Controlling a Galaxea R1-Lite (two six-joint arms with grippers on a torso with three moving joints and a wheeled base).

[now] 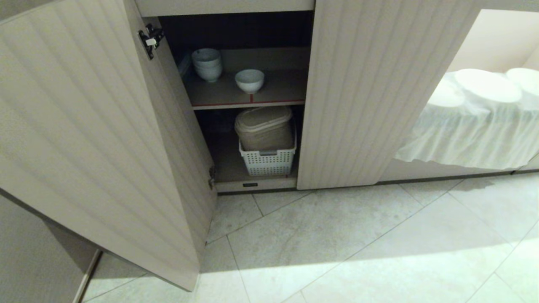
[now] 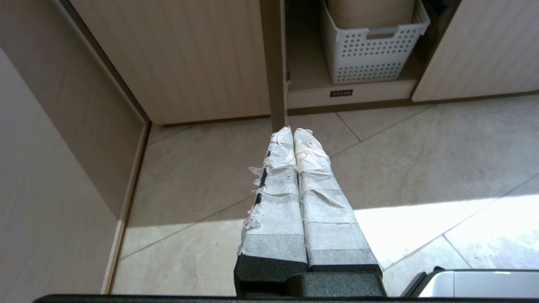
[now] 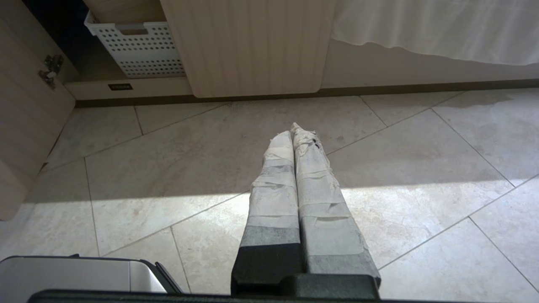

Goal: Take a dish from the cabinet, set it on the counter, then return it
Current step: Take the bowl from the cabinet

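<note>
The dish (image 1: 249, 80), a small white bowl, stands alone on the upper shelf of the open cabinet (image 1: 269, 90), near the red-taped shelf edge. The counter is out of view. Neither arm appears in the head view. My left gripper (image 2: 293, 131) hangs low over the floor tiles in front of the cabinet, its tape-wrapped fingers pressed together and empty. My right gripper (image 3: 292, 128) hangs over the tiles to the right of the opening, likewise shut with nothing in it.
Stacked bluish-white bowls (image 1: 207, 64) sit at the shelf's back left. A white perforated basket (image 1: 268, 160) holding a beige container fills the lower shelf. The left door (image 1: 97, 139) swings far out; the right door (image 1: 374, 92) is shut. A white cloth (image 1: 476, 122) drapes at right.
</note>
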